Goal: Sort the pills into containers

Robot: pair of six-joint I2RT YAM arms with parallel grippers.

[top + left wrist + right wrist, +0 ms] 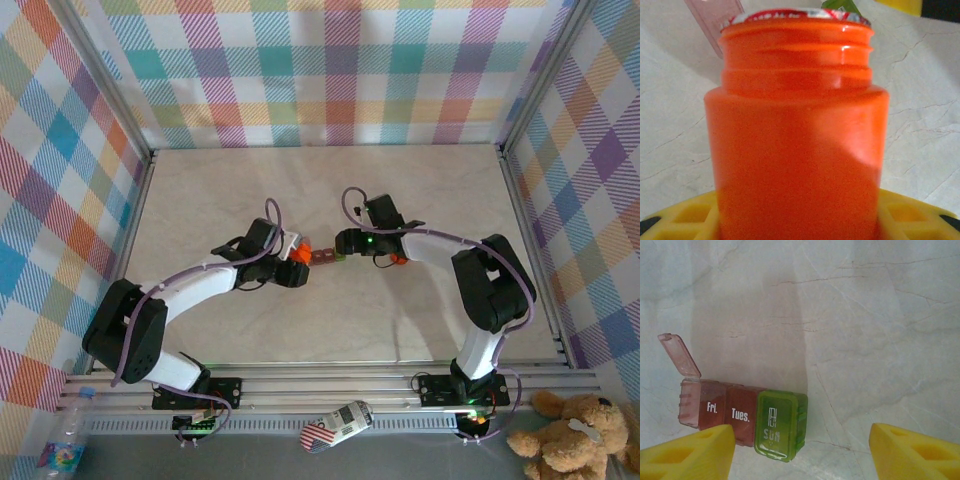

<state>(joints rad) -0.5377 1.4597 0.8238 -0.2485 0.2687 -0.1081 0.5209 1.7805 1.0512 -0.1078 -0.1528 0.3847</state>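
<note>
While one lid (679,355) stands open, perhaps three red-brown containers (742,415) end green.

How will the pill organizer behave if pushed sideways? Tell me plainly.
The pill organizer lies flat and low, so it likely slides rather than tips. It looks like thin plastic, probably light. Its raised end lid may flap or bend if struck.

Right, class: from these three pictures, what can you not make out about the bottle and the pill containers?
Contents of the orange bottle: left wrist view, its opaque wall hides them.
Near edge of the containers: right wrist view, a yellow finger covers it.
Day labels: top view, too small.
Bottle's base: left wrist view, cut by the bottom edge.
</note>
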